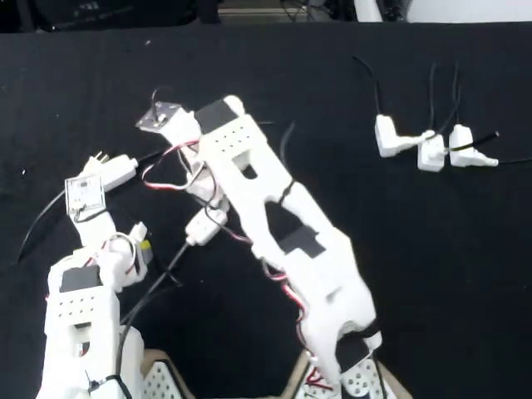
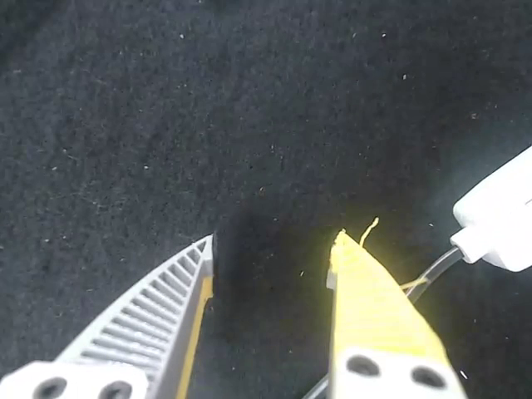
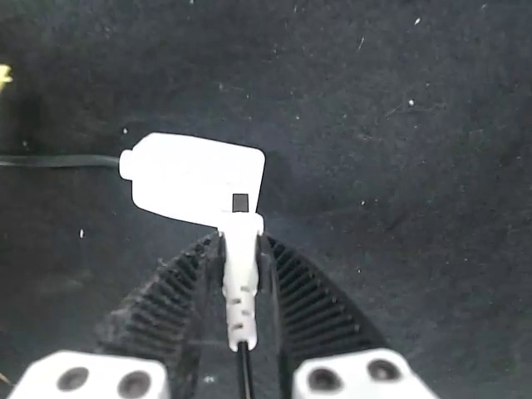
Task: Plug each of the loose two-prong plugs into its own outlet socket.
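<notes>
Bench (image 1: 432, 274), high view: black; open room is left between the arms and some outlet sockets (image 1: 431, 150), well apart at far right.
Left pincer (image 2: 274, 249), left wrist view: jaws are set apart, with an outlet socket (image 2: 499, 216) just beside; its cord could be snagged.
Right pincer (image 3: 241, 249), right wrist view: clamped on the neck of the held plug (image 3: 195, 179); twisting in the grip is risked.

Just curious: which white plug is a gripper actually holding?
The plug pinched in the right gripper; those at far right are already in sockets, with another socket beside the open left gripper.
</notes>
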You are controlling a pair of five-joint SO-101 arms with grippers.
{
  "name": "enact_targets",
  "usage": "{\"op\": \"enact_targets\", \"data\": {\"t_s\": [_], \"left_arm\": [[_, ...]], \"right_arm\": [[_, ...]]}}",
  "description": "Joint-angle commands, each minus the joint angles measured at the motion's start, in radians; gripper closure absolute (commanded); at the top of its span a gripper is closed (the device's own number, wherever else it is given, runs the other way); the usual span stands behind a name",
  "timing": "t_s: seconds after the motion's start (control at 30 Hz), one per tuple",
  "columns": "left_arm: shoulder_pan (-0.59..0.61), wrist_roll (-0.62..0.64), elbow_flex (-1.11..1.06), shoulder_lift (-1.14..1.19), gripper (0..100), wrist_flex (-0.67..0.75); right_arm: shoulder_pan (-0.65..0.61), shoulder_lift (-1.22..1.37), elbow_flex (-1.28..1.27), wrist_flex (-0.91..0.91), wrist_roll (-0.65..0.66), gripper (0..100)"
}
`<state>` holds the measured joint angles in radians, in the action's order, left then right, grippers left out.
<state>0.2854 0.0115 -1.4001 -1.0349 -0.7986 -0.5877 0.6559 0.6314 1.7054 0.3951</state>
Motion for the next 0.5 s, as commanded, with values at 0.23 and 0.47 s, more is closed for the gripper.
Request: {"op": "enact_targets", "data": {"t_s": [0.23,0.47], "left_arm": [[0.013,-0.006,0.005,-0.009,78,-0.002],[0.013,-0.006,0.019,-0.009,78,-0.058]], "right_arm": [[0.028,-0.005,0.07,0.032,-0.038,98.8],[0.0,0.016,0.058,0.028,-0.074,98.8]]}}
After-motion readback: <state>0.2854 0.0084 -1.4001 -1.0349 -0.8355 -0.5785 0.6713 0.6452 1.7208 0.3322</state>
